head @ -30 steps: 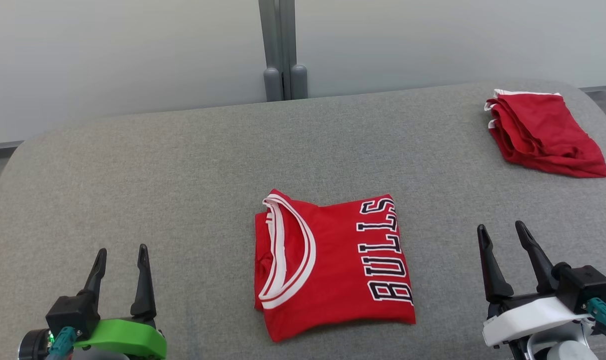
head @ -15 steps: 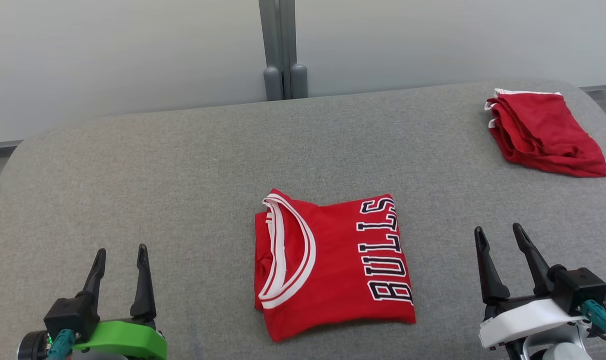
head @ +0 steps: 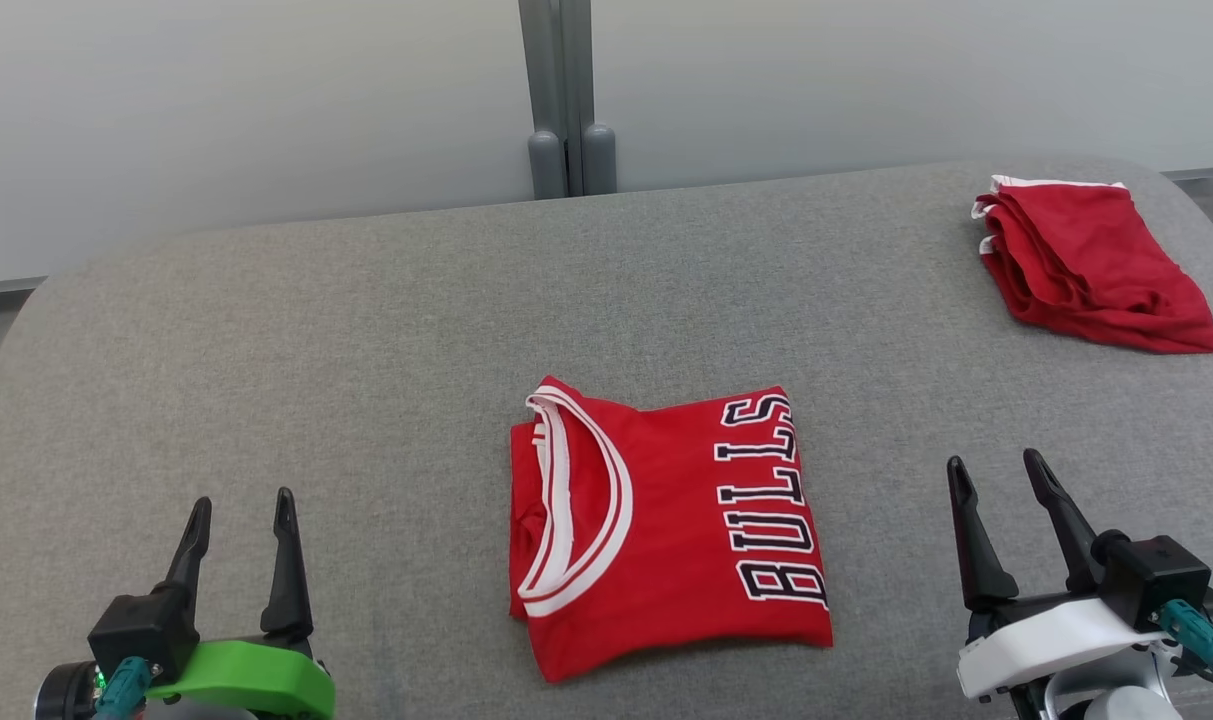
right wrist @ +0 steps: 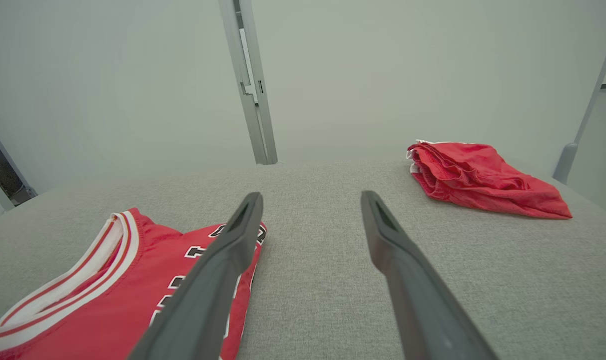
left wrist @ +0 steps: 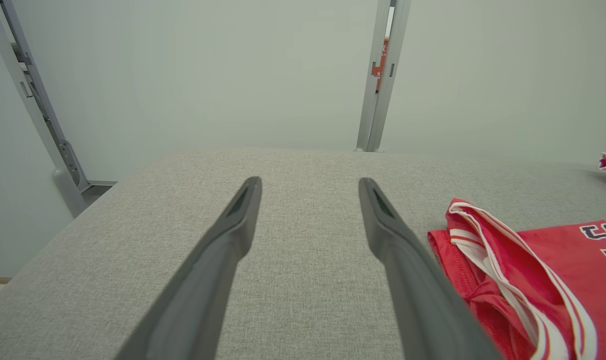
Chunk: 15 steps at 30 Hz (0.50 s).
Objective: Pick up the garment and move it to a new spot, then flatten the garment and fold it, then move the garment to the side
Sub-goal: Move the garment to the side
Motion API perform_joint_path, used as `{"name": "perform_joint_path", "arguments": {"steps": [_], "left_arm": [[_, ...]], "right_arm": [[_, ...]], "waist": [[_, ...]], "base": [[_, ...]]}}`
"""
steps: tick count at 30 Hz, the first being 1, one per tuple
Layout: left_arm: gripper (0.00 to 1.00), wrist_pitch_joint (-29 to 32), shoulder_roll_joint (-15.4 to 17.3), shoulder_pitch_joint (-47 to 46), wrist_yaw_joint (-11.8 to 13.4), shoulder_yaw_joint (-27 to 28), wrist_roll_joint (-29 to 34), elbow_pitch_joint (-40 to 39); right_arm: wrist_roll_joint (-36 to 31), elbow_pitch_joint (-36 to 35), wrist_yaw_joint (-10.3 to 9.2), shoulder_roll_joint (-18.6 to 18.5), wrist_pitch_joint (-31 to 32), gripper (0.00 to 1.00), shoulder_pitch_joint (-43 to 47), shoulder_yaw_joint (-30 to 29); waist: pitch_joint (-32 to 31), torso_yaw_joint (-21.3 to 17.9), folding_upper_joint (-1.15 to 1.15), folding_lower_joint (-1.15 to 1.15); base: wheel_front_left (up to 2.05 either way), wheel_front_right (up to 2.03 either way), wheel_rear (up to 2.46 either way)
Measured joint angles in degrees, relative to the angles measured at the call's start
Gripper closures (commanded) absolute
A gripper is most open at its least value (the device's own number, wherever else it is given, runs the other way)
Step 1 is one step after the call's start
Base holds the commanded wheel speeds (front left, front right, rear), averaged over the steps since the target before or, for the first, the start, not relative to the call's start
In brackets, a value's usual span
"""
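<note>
A red jersey (head: 666,530) with white collar trim and "BULLS" lettering lies folded into a rectangle at the middle front of the grey table (head: 366,330). The jersey (left wrist: 532,280) also lies at the right of the left wrist view, and the jersey (right wrist: 113,290) sits at the lower left of the right wrist view. My left gripper (head: 244,510) stands open at the lower left, well clear of the jersey. My right gripper (head: 996,472) is open at the lower right, a short way off the jersey's right edge. Both hold nothing.
A second red garment (head: 1086,265), folded loosely with white trim, lies at the table's far right corner; the same garment (right wrist: 482,180) appears in the right wrist view. A grey post (head: 564,100) stands behind the table against a pale wall.
My right gripper has drifted slightly down and left. The jersey and the left gripper have stayed put.
</note>
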Motion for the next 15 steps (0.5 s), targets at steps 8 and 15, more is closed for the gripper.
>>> {"name": "perform_joint_path", "arguments": {"steps": [8,15], "left_arm": [[0.0,-0.1,0.1,0.3,0.3,-0.2,-0.1,0.1],[0.0,-0.4,-0.2,-0.5,0.3,-1.2,0.0,0.4]], "right_arm": [[0.3,1.5,0.0,0.1,0.0,0.0,-2.1,2.7],[0.0,5.3,0.0,0.0,1.1,0.0,-8.5,7.2]], "waist": [[0.2,-0.1,0.0,0.0],[1.3,1.0,0.0,0.0]], "base": [[0.0,0.0,0.0],[0.0,0.0,0.0]]}}
